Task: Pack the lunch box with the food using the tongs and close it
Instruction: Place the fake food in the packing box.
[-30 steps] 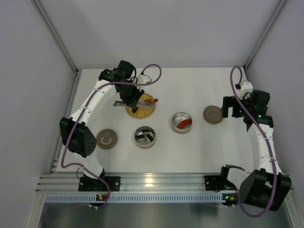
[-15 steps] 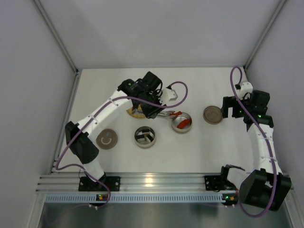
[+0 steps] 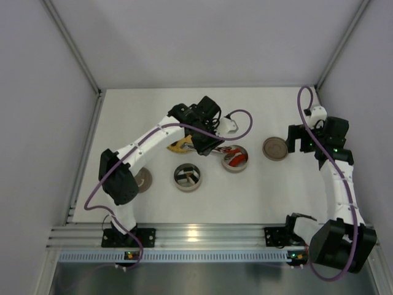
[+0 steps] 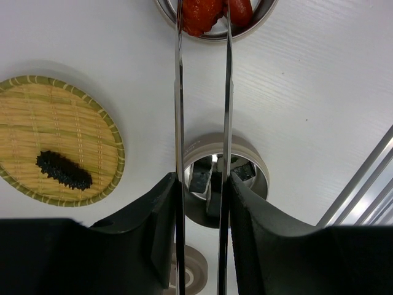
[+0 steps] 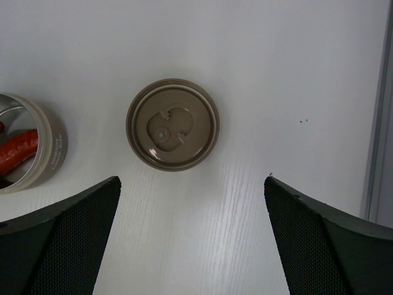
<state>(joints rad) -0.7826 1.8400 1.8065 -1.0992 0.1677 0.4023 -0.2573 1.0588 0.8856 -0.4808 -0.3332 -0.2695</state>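
We pinch the tongs [image 4: 178, 92] in the left jaws, tips around a red piece [image 4: 199, 12] over the tin [image 5: 54, 146] near the table's middle, probably to drop it; the right jaws hang spread above the lid [image 5: 172, 125].

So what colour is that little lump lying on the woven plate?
The lump is black, with a bumpy surface. The left wrist view shows it best.
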